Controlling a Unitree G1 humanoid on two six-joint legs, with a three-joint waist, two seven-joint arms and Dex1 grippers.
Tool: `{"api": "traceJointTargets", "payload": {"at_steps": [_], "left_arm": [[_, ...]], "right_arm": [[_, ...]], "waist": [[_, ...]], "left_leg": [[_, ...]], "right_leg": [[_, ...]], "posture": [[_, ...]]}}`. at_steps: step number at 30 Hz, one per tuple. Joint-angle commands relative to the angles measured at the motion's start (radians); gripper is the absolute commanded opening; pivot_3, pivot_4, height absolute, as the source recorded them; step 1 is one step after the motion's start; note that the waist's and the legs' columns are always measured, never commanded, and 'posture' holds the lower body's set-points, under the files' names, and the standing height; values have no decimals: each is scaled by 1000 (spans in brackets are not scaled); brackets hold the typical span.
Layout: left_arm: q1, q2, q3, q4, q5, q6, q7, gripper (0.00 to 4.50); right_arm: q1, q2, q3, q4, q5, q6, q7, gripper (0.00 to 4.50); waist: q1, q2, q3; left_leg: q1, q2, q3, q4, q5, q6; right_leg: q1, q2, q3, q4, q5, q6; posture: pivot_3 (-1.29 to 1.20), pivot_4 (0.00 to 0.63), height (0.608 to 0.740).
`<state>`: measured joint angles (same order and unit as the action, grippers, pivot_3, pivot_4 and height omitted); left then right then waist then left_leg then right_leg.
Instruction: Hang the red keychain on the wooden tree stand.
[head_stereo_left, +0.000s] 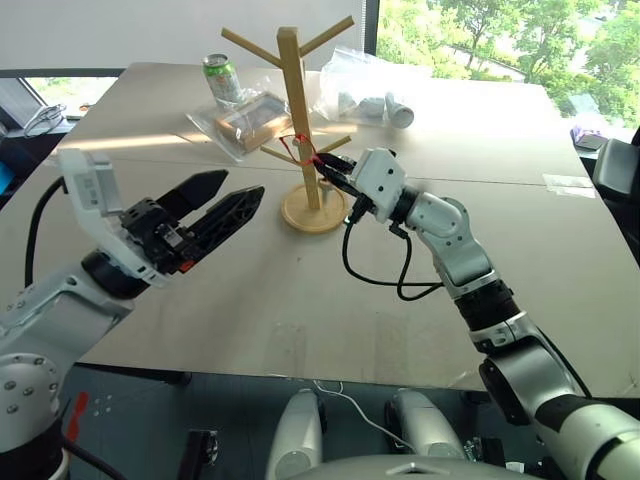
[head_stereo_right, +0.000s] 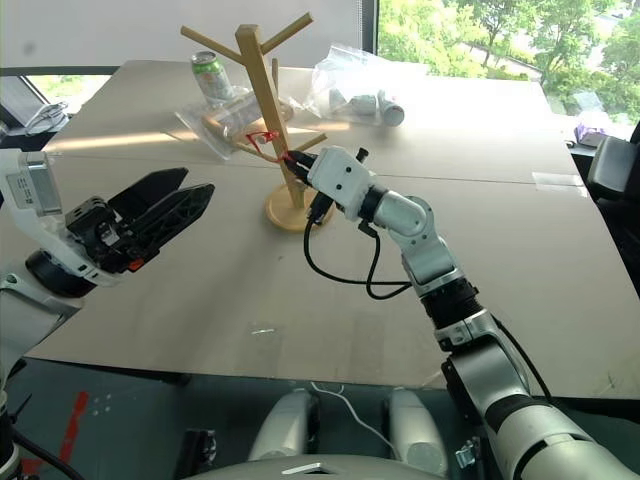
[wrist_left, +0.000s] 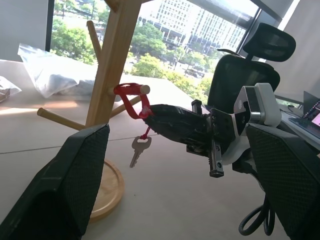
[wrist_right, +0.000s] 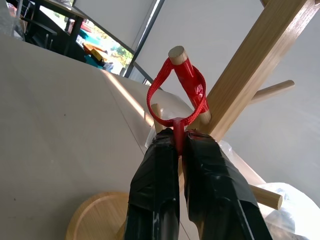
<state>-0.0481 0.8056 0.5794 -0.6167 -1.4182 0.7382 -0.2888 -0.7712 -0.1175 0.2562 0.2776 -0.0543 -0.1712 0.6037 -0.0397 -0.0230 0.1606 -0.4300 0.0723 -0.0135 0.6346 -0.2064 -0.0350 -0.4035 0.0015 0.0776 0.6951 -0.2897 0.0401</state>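
The wooden tree stand (head_stereo_left: 291, 90) rises from its round base (head_stereo_left: 300, 217) at the middle of the table. The red keychain (wrist_right: 176, 95) has its cord loop around the end of a lower peg (wrist_right: 178, 54), and its small pale key (wrist_left: 139, 149) dangles below. My right gripper (wrist_right: 178, 136) is shut on the cord just under the loop, right beside the post (head_stereo_left: 325, 166). My left gripper (head_stereo_left: 235, 195) hovers open and holding nothing, off to the left of the stand and well apart from it.
Behind the stand are a green can (head_stereo_left: 222, 78), a clear bag with a flat box (head_stereo_left: 245, 120) and another clear bag of items (head_stereo_left: 372, 98). A black cable (head_stereo_left: 378, 272) loops from my right wrist. A black office chair (wrist_left: 246, 70) stands at the table's right.
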Motion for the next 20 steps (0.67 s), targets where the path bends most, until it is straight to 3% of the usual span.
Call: {"api": "traceJointTargets", "payload": {"at_steps": [1,4,8,12,15,20], "left_arm": [[-17,14,6,-4,3,-23,-19,4500],[-24,18,1,4,9,-20,-28,4500],[-33,43,-14,25,32,-1,-38,4500],[-53,120,-29,79,67,44,-82,4500],[-74,195,-32,138,124,63,-168,4500],[-126,270,-72,245,235,54,-317,4500]], "right_arm": [[-7,-10,-7,-41,5,8,1,1042],[9,-24,-11,-61,12,21,11,2616],[45,-68,-21,-109,38,50,54,4356],[98,-167,-66,-237,155,197,167,4439],[130,-267,-127,-401,331,429,263,4439],[139,-387,-247,-610,601,786,271,4439]], "waist": [[0,0,0],[0,0,0],[0,0,0],[2,0,1],[5,0,5],[0,3,8]], "left_leg": [[0,0,0,0,0,0],[0,0,0,0,0,0],[0,0,0,0,0,0],[0,0,0,0,0,0],[-1,0,0,0,0,0],[0,0,0,-1,0,0]], "right_leg": [[0,0,0,0,0,0],[0,0,0,0,0,0],[0,0,0,0,0,0],[0,0,0,0,0,0],[0,0,0,0,0,0],[-1,0,0,0,0,0]], "posture": [[0,150,740],[0,150,740],[0,150,740],[0,150,740],[0,150,740],[0,150,740]]}}
